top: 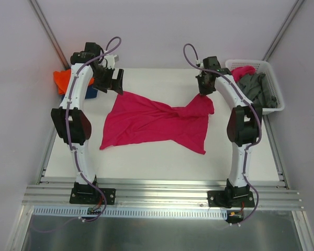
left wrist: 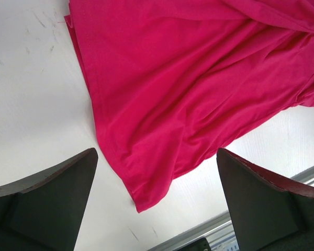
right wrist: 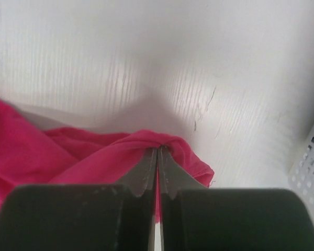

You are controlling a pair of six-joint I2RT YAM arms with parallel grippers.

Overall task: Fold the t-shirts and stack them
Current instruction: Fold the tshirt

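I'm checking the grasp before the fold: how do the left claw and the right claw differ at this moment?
The left claw stands wide open; the right claw is shut. The left claw holds nothing, while the right claw pinches a bunched edge of the magenta t-shirt. The left claw is near the shirt's far left corner, the right claw at its far right end. Both are over the white table.

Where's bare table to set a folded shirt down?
Free: the near strip between the magenta t-shirt and the metal rail; the far strip between the left pincer and right pincer. Crowded: far-left corner with the orange t-shirt, and the basket far right.
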